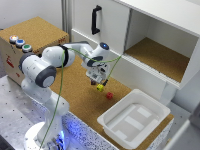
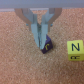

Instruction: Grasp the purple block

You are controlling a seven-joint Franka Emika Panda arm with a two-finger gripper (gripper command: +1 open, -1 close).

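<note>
In the exterior view my gripper (image 1: 95,79) hangs low over the cork mat (image 1: 80,95), well apart from the white plastic tray (image 1: 134,119). The yellow cube (image 1: 100,87) sits just beside my fingertips on the tray's side, and the red cube (image 1: 109,95) lies a little further along towards the tray. A small dark spot under my fingers is probably the purple block (image 1: 93,82), but it is too blurred here to be sure.

In the wrist view the purple block (image 2: 46,44) sits below my fingertips, with the yellow cube (image 2: 75,49), marked with a letter N, near it to one side and not touching. My fingers are drawn close together above the block, which lies flat on the cork, turned at an angle. As a cube it has no long axis. I judge the gripper empty; lifting straight up should keep me clear of the yellow cube.
</note>
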